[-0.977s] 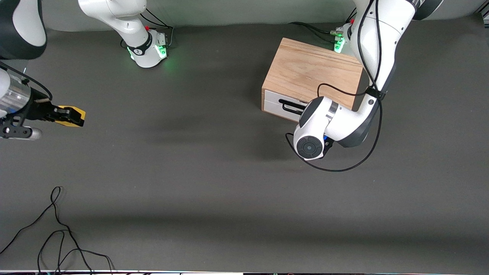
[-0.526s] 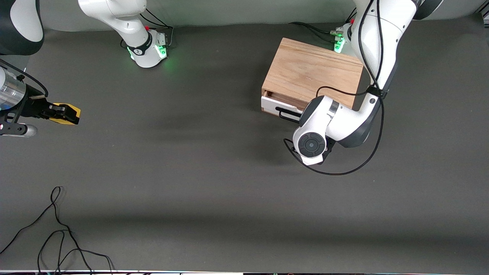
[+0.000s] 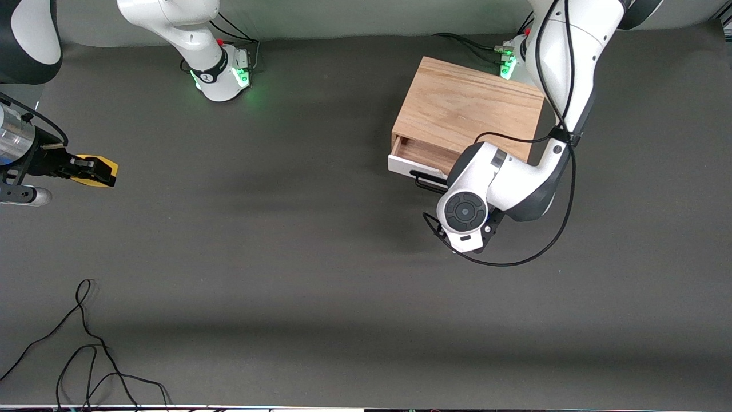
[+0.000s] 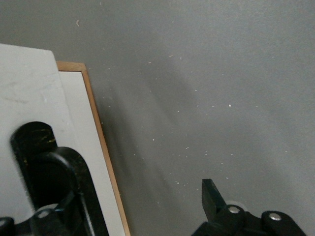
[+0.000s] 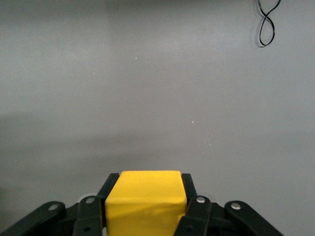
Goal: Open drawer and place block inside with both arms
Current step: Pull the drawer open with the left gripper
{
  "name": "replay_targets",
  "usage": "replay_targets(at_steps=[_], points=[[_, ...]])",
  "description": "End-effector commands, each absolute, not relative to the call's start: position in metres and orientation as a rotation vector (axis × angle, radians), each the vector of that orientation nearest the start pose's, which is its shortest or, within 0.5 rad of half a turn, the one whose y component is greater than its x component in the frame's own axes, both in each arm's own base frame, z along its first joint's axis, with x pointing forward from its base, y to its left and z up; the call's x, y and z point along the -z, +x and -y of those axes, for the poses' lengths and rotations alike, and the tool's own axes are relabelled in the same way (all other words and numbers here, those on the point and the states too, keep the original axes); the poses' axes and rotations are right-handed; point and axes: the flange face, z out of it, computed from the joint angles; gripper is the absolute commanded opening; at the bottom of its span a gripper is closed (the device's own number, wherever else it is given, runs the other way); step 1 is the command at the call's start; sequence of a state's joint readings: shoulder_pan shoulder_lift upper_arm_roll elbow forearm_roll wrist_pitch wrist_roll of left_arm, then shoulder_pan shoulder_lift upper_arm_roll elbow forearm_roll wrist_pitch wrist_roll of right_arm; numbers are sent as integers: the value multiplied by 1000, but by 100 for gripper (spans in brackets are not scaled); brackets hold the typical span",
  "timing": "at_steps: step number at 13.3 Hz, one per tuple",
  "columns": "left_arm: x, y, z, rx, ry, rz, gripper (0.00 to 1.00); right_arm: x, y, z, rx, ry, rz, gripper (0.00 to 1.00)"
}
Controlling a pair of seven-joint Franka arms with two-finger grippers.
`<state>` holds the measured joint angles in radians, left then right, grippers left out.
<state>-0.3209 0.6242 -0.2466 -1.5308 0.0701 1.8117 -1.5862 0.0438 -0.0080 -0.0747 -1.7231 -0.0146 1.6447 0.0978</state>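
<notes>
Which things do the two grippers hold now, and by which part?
Right gripper: small yellow cube, by two facing sides. Left gripper: fingers stand apart, one hooked inside the drawer's black wire handle.

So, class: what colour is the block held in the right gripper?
Yellow. The block shows best in the right wrist view, clamped in the right gripper.

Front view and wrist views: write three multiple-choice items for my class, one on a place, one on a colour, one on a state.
1. Where is the block?
A. In the drawer
B. In the right gripper, off the table
C. On top of the wooden box

2. What colour is the front panel of the drawer?
A. White
B. Red
C. Blue

3. What state is the drawer in?
A. Fully shut
B. Partly open
C. Lifted out of its box

Answers:
1. B, since the right wrist view shows the fingers clamped on the yellow cube.
2. A, since the panel with the black handle is white.
3. B, since a strip of the wood interior shows.
</notes>
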Motion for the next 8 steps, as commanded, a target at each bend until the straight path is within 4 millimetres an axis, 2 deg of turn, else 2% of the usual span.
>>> replay_targets(at_steps=[1, 8], points=[[-290, 594, 338, -202, -2602, 1413, 100, -568, 556, 20, -110, -3170, -207, 36], [-325, 613, 346, -150, -2664, 1458, 100, -569, 555, 21, -108, -3169, -204, 36]])
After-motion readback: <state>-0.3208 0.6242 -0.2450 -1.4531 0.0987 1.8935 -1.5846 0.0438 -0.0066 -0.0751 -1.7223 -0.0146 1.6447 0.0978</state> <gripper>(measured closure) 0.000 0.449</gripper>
